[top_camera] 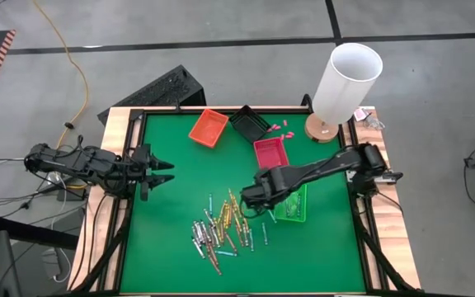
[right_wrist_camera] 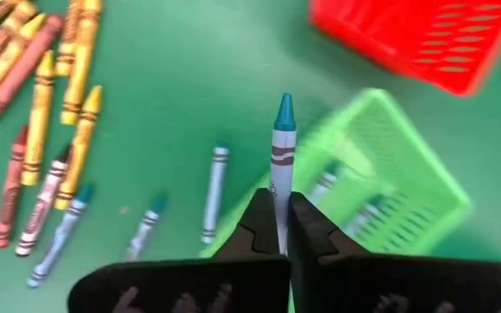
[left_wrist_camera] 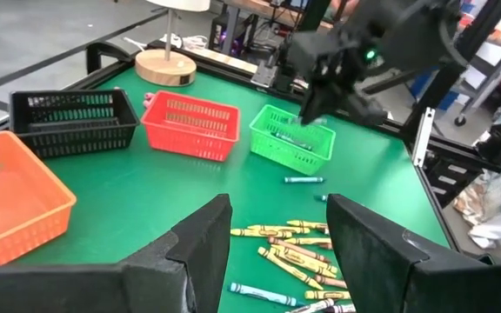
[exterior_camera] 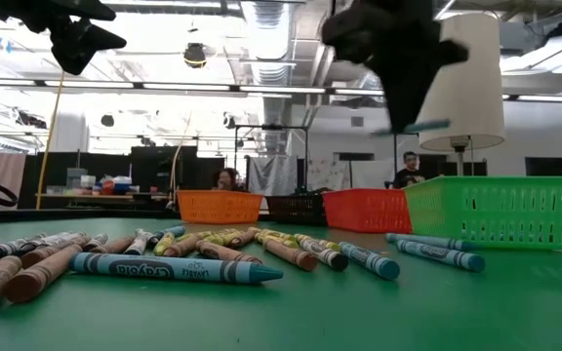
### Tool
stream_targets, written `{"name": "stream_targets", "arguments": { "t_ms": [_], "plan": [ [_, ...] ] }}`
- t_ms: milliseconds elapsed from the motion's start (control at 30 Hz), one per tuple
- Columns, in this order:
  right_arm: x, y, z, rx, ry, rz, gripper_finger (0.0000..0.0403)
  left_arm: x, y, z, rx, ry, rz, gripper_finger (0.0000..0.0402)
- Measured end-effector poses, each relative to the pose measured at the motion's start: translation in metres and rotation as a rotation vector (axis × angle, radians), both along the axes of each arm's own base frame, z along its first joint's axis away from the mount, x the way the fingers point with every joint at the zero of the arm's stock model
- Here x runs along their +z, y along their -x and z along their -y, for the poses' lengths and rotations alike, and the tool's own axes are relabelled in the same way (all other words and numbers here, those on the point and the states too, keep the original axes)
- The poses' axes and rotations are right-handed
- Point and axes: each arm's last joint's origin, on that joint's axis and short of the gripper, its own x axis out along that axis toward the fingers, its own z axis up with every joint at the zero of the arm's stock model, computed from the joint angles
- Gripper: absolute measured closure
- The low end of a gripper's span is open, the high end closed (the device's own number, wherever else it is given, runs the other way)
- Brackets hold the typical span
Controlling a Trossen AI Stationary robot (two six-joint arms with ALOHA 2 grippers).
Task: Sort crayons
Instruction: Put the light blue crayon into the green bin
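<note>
Many crayons [top_camera: 221, 231] lie loose in a heap on the green table top, yellow, brown-red, grey and blue; in the low view they lie in a row [exterior_camera: 174, 265]. My right gripper [top_camera: 250, 196] hangs over the heap's right edge, beside the green basket [top_camera: 291, 205], shut on one blue crayon [right_wrist_camera: 282, 148]. In the low view that crayon [exterior_camera: 427, 126] shows high above the table. A few blue crayons [right_wrist_camera: 324, 183] lie inside the green basket. My left gripper [top_camera: 165, 172] waits open above the table's left side, with nothing between its fingers. My right gripper pinches the blue crayon between its two fingertips [right_wrist_camera: 307, 228], on the wrapped shaft [right_wrist_camera: 278, 196] back from the point. The fingers come from above, pointing down. The crayon's pointed end [right_wrist_camera: 284, 111] sticks out past them. It hangs about level, lifted clear of the table.
An orange basket [top_camera: 209, 128], a black basket [top_camera: 248, 124] and a red basket [top_camera: 270, 151] stand in a row at the far side. A white lamp [top_camera: 345, 82] stands at the far right corner. A wooden rim [top_camera: 120, 148] runs round the table.
</note>
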Motion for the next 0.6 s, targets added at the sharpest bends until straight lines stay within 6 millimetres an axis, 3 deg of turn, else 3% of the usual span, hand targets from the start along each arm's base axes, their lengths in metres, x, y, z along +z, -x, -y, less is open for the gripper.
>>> {"name": "stream_targets", "arguments": {
  "t_ms": [233,600],
  "plan": [
    [0.016,0.032,-0.003,-0.163,0.080,-0.022,0.0399,0.000,0.000,0.000,0.012,-0.002,0.001,0.0221],
    [-0.016,0.063,-0.013,-0.287,0.036,-0.003,0.0399,0.000,0.000,0.000,0.012,-0.006,0.000,0.0221]
  ]
}}
